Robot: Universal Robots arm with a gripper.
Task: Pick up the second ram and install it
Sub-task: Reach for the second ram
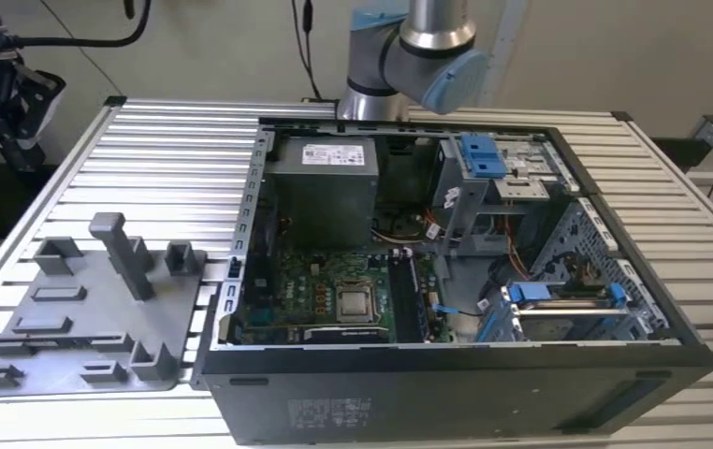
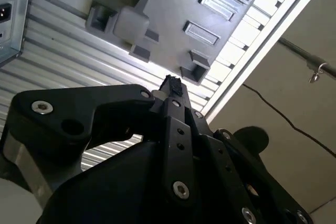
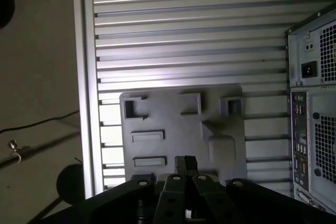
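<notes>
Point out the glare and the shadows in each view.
Exterior view: even light, with the inside of the computer case in shade. First wrist view: bright glare on the table slats beside the grey fixture tray, and the gripper is dark. Second wrist view: similar glare on the slats by the tray, with the gripper in silhouette.

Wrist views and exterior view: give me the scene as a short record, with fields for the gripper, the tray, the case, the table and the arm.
gripper: the gripper is shut, over the grey tray and apart from it
grey tray: the grey tray lies flat on the table, at the exterior view's left of the case
computer case: the computer case lies open side up, with a green motherboard inside
table: the table is slatted metal
arm: the arm rises beyond the case in the exterior view
</notes>
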